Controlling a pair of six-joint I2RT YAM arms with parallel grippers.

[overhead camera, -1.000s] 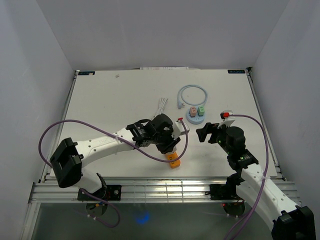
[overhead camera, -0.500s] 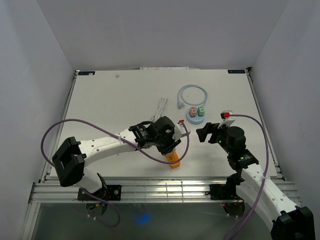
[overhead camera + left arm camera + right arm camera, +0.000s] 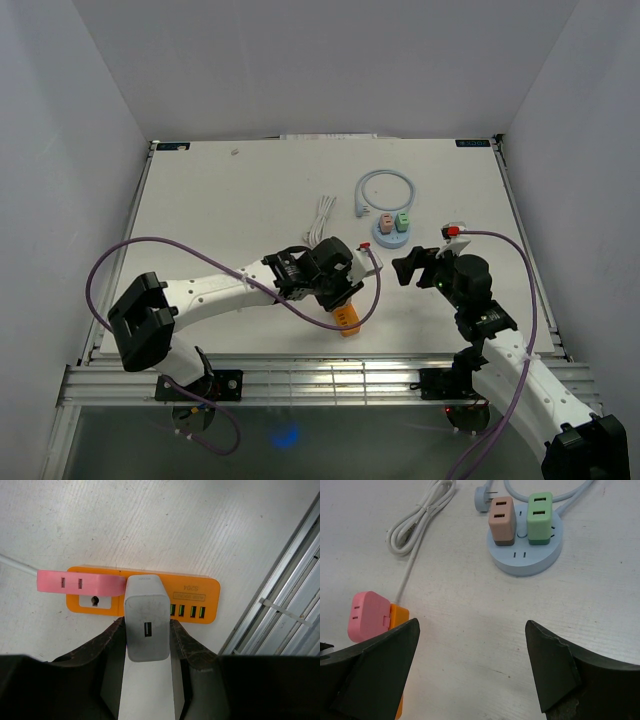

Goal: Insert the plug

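Left gripper (image 3: 146, 632): jaws clenched on the white plug (image 3: 146, 611), lower centre of the wrist view; plug poised over the orange power strip (image 3: 196, 596), prongs hidden beneath its body, so seating cannot be confirmed. Pink adapter (image 3: 75, 582) occupies the strip just left of the plug; risk judged: fouling against it, or prongs missing the slots. Right gripper (image 3: 470, 670): jaws released, grasping nothing; strip unrestrained, so downward pressure may slide it across the surface (image 3: 150, 520). Farther up frame, round blue hub (image 3: 525, 560); not involved.
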